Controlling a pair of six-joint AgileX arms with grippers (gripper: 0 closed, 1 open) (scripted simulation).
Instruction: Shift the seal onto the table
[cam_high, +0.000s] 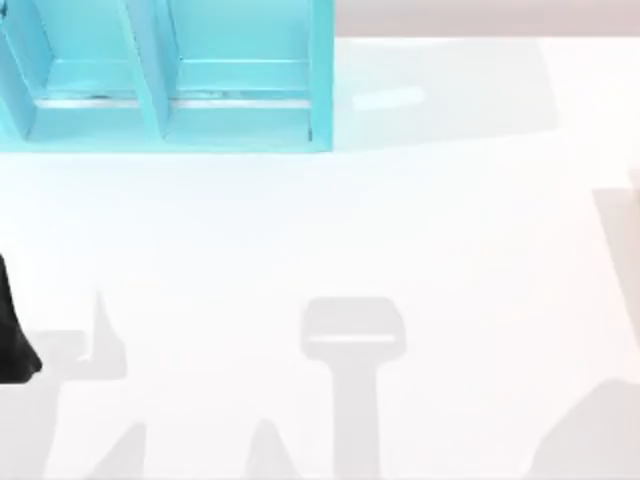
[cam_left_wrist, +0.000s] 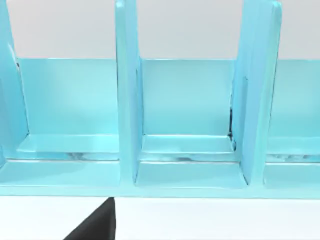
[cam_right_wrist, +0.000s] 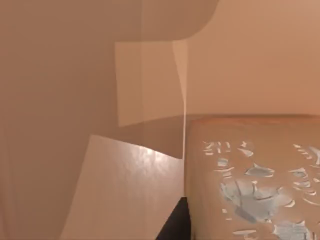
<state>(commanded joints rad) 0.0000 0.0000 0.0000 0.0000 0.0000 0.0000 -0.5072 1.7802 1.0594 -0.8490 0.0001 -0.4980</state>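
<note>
The seal (cam_right_wrist: 250, 170), seen as a tan-brown, wood-like face with a flaked pale mark, lies very close beside the right gripper (cam_right_wrist: 176, 222); its place relative to the table (cam_high: 420, 230) cannot be told. A tumble could be caused by an off-centre hold or a high release. Neither gripper's jaws can be judged apart or together, and the left gripper (cam_left_wrist: 95, 225) is parked facing the turquoise shelf unit (cam_left_wrist: 190, 150).

White table (cam_high: 330, 240) all over, washed with soft pale grey shadows. Turquoise-blue shelf unit (cam_high: 170, 90) at the top left, lighter aqua on its compartment floors, thin dark streaks along the inner seams. A black arm part (cam_high: 15, 335) at the left edge. Up close, the seal (cam_right_wrist: 250, 175) glows tan-brown, flecked with pale blue-grey shards
</note>
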